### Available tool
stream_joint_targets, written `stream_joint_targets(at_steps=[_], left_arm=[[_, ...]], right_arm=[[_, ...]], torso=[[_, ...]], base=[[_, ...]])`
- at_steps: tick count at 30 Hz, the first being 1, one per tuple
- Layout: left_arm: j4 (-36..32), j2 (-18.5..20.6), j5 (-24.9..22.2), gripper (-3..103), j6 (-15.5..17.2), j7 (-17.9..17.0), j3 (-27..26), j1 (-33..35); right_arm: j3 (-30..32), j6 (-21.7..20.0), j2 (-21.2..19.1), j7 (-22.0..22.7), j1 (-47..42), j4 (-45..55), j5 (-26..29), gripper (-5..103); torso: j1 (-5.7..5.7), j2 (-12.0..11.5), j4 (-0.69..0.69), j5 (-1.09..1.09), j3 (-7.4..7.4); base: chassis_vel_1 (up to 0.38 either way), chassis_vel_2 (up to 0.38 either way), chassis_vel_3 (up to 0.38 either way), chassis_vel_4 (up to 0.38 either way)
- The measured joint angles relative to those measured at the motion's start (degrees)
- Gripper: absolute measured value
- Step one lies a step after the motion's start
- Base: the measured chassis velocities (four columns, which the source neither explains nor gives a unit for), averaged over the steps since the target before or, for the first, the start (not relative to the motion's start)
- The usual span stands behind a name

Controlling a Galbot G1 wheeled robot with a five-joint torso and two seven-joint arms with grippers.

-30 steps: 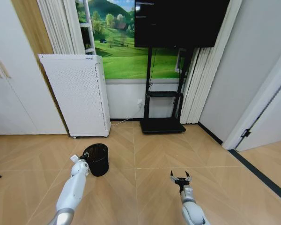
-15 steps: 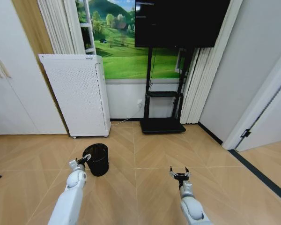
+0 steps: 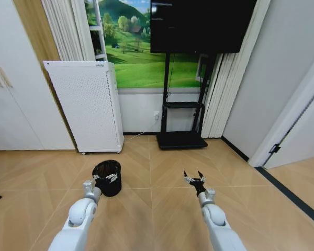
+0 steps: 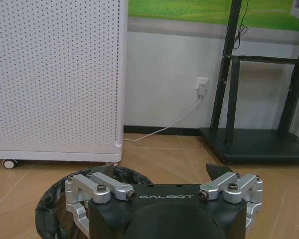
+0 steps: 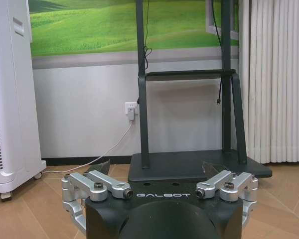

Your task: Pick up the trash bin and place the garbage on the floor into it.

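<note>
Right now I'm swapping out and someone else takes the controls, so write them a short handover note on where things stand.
Left end effector: open, empty, raised clear of the trash bin, not gripping it.
Right end effector: open, empty, held above bare floor toward the TV stand.
The bin stands upright on the floor in front of the white perforated appliance.
Done: the bin is upright and let go; no garbage seen on the floor.
Left: nothing but drawing the arms back.

Trash bin half hidden behind left gripper body, base cut off.
</note>
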Motion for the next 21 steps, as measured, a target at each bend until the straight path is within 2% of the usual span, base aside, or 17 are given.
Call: stream_joint_targets(at_steps=[9, 21], left_arm=[[1.31, 0.94, 1.0, 100, -1.69, 1.06, -1.48, -0.43], [-0.24, 2.74, 0.01, 100, -1.75, 1.2, -2.05, -0.21]], right_arm=[[0.15, 0.05, -0.19, 1.45, 0.77, -0.56, -1.14, 100], [0.05, -1.16, -0.09, 2.66, 0.28, 1.38, -1.28, 100]], torso=[[0.28, 0.8, 0.0, -0.01, 0.52], [0.8, 3.94, 0.0, -0.01, 3.12]], base=[[0.0, 0.0, 0.0, 0.0], [0.0, 0.0, 0.0, 0.0]])
